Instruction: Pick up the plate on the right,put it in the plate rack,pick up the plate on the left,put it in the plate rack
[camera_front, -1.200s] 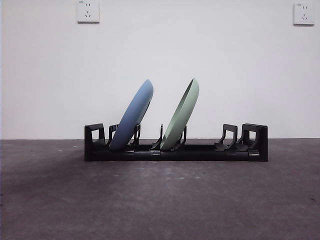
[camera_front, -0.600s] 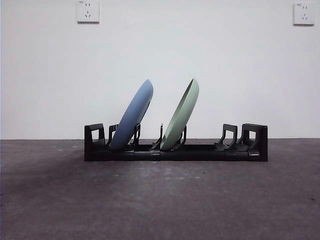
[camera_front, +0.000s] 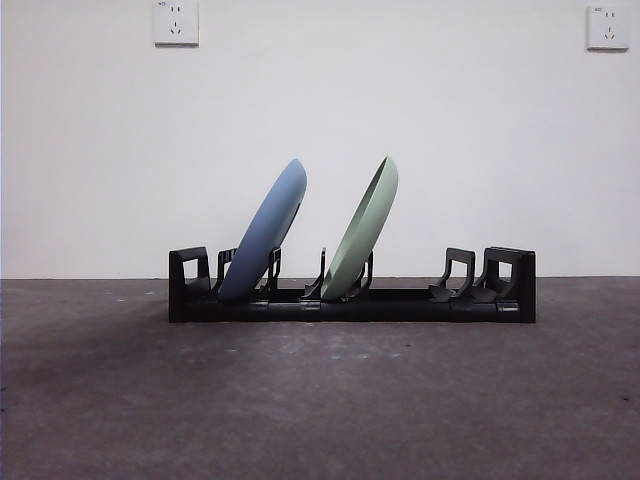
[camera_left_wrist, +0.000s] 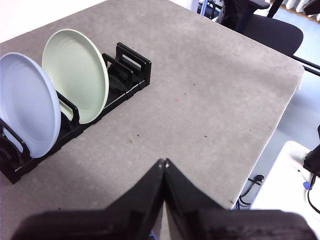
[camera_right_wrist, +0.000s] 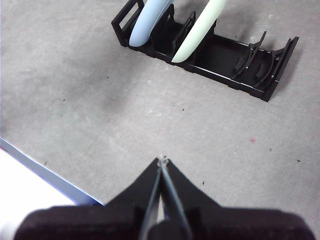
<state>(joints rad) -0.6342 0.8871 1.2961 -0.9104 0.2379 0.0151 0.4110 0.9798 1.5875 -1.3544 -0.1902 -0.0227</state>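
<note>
The black plate rack (camera_front: 350, 298) stands on the grey table with two plates leaning in its prongs. A blue plate (camera_front: 264, 232) sits near its left end and a pale green plate (camera_front: 362, 230) stands in the middle. The rack (camera_left_wrist: 122, 72) and both plates, blue (camera_left_wrist: 26, 104) and green (camera_left_wrist: 75, 75), also show in the left wrist view, and the rack (camera_right_wrist: 210, 52) again in the right wrist view. My left gripper (camera_left_wrist: 164, 162) is shut and empty, high above the table and away from the rack. My right gripper (camera_right_wrist: 161, 159) is likewise shut and empty, held back from the rack.
The rack's right-hand slots (camera_front: 460, 275) hold nothing. Two wall sockets (camera_front: 176, 22) sit high on the white wall. The table edge (camera_left_wrist: 270, 145) with a chair (camera_left_wrist: 265, 30) beyond it shows in the left wrist view.
</note>
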